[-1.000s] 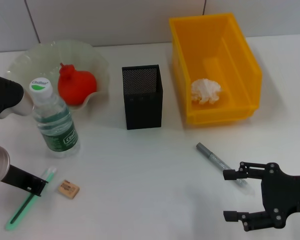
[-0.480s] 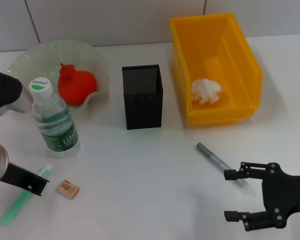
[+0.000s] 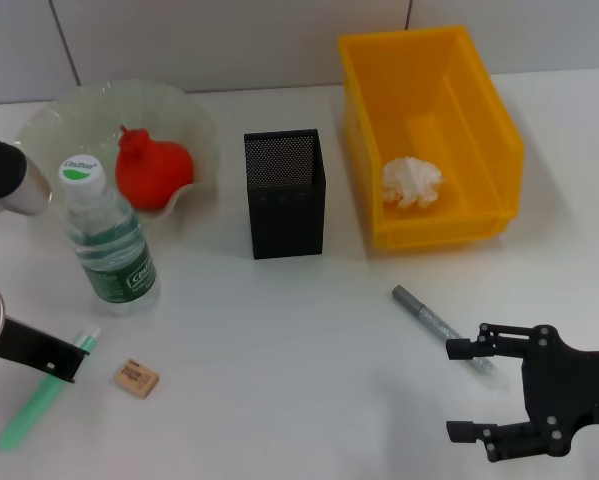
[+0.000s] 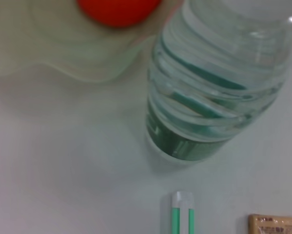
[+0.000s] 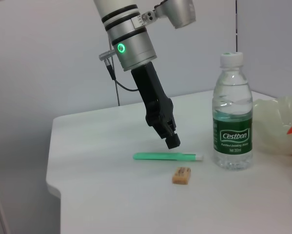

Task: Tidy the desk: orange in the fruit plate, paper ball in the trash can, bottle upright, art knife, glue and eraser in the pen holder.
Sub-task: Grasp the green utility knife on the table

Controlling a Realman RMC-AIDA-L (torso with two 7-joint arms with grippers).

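Note:
The orange [image 3: 154,170] lies in the pale fruit plate [image 3: 49,120]. In the yellow trash can [image 3: 499,150] sits the paper ball [image 3: 411,182]. The bottle [image 3: 107,240] stands upright. Near the front left lie the green art knife [image 3: 41,395] and the tan eraser [image 3: 137,377]. My left gripper [image 3: 64,358] hovers just over the knife [image 5: 167,156], not holding it. The grey glue stick [image 3: 441,327] lies at the front right, its end beside my open, empty right gripper [image 3: 461,390]. The black mesh pen holder [image 3: 284,195] stands mid-table.
The bottle [image 4: 214,92] stands close behind the knife [image 4: 182,214] and eraser [image 4: 275,225], with the plate [image 4: 63,53] just beyond it. The table's left edge is near the knife in the right wrist view.
My left gripper has risen slightly, and the art knife has shifted slightly left. The right arm has not moved.

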